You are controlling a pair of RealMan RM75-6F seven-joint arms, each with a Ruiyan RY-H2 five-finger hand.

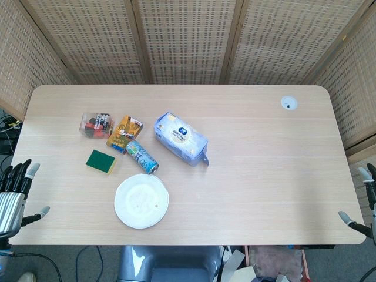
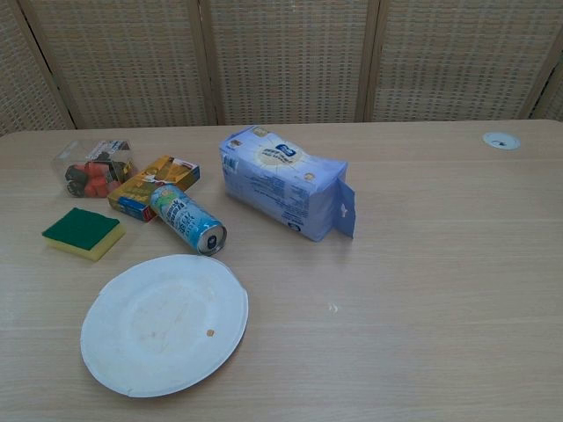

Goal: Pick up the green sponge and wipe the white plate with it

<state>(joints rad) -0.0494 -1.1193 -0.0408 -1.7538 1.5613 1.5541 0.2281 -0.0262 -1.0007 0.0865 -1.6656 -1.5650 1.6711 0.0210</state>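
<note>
The left hand (image 1: 14,189) hangs off the table's (image 1: 264,176) near-left corner with its fingers spread apart, holding nothing and touching nothing. Just right of it, on the left half of the table, lie one clear box of red and black pieces (image 1: 97,124), one green sponge (image 1: 101,161), one orange carton (image 1: 124,133), one drink can (image 1: 142,157) on its side, one white plate (image 1: 141,201) and one blue tissue pack (image 1: 181,138).

The sponge (green on top, yellow underneath) lies flat, near the carton and just left of the can, with the plate nearer and a little to its right, apart from it. The plate is round and shallow, with a small brown speck on it in the chest view.

A round grommet (image 1: 288,103) sits far right. At the near-right edge the right hand (image 1: 365,202) shows only a few separated fingertips, gripping nothing visible.
</note>
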